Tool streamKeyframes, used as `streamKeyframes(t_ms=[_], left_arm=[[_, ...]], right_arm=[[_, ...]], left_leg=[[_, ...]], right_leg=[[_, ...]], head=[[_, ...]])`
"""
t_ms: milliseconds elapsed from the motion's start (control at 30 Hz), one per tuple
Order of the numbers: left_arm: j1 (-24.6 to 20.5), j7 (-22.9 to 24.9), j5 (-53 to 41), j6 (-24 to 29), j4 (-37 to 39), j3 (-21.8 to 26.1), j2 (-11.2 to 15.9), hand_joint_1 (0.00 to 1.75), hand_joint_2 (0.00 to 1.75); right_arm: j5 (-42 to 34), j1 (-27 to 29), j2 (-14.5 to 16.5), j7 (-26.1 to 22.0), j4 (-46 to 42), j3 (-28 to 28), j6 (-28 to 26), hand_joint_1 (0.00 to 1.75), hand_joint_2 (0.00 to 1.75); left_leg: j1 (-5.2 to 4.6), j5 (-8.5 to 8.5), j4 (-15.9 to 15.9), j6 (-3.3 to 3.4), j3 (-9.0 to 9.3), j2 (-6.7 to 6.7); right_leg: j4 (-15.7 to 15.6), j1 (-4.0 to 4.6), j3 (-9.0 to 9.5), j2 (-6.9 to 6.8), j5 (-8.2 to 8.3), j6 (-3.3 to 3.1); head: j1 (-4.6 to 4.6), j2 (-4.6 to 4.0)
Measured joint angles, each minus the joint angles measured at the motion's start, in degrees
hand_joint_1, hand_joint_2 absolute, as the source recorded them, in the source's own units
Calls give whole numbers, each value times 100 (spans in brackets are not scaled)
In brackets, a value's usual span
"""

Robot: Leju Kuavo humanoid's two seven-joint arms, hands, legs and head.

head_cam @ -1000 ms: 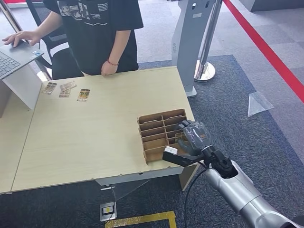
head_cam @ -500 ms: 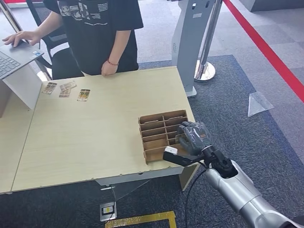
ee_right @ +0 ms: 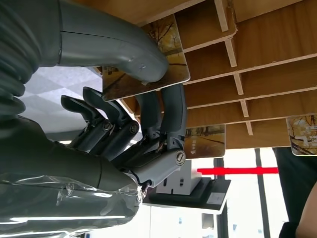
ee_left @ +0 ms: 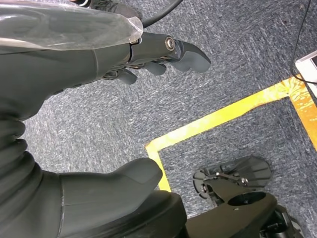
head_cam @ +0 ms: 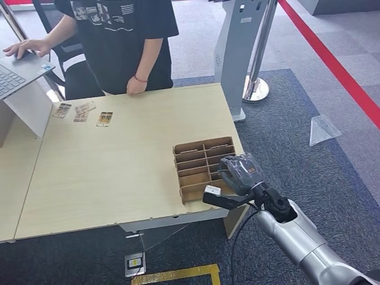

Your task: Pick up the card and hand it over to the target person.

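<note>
My right hand [head_cam: 241, 173] reaches into the near right corner of the brown cardboard organizer [head_cam: 197, 161] on the table. In the right wrist view the thumb and fingers [ee_right: 170, 114] pinch a card [ee_right: 175, 43] with an autumn-tree picture, tilted against the organizer's dividers [ee_right: 261, 44]. More cards [ee_right: 204, 141] stand in other slots. The person [head_cam: 121, 41] in a black shirt stands at the table's far side, one hand [head_cam: 134, 86] on its edge. My left hand [ee_left: 93, 59] hangs over the carpet, fingers apart and holding nothing.
Four cards [head_cam: 104, 119] lie on the far left of the light wooden table [head_cam: 112, 172]. A laptop [head_cam: 18, 68] sits on a stand at the far left under the person's other hand. A grey kiosk base [head_cam: 231, 59] and a red barrier belt [head_cam: 340, 68] lie beyond.
My right hand has drawn back slightly toward the table's near edge, still at the organizer. The person and the cards on the table have not moved.
</note>
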Motion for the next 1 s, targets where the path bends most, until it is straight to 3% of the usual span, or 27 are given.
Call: streamKeyframes(t_ms=[200,433,767,900,1000], left_arm=[[-30,42,-60,-80,-4,-79,9,0,175],[-124,96,-137,-188,-24,-174,69,0,175],[-194,98,-174,-214,-47,-199,11,0,175],[-201,102,-180,-218,-42,-175,-10,0,175],[-184,104,-171,-204,-40,-151,-16,0,175]], right_arm=[[-281,-41,-287,-510,-524,89,441,175,175],[-943,-508,-1168,-1097,-1912,293,2146,175,175],[-2699,-2699,-2263,-1008,-2678,1225,3737,175,175],[-3161,-3721,-2518,-761,-2640,1888,3799,175,175],[-3130,-4003,-2552,-605,-2607,2008,3427,175,175]], left_leg=[[-2,0,1,-1,-3,0],[-9,-2,18,0,-25,-3],[-19,-7,33,3,-35,15],[-21,-6,34,4,-36,20],[-16,-3,22,3,-24,7]], right_leg=[[4,-2,-5,0,-1,0],[23,-9,-27,-2,-5,3],[42,-19,-48,16,-4,5],[45,-21,-51,20,-4,4],[29,-15,-33,8,-2,2]], head=[[0,0],[0,0],[0,0],[0,0],[0,0]])
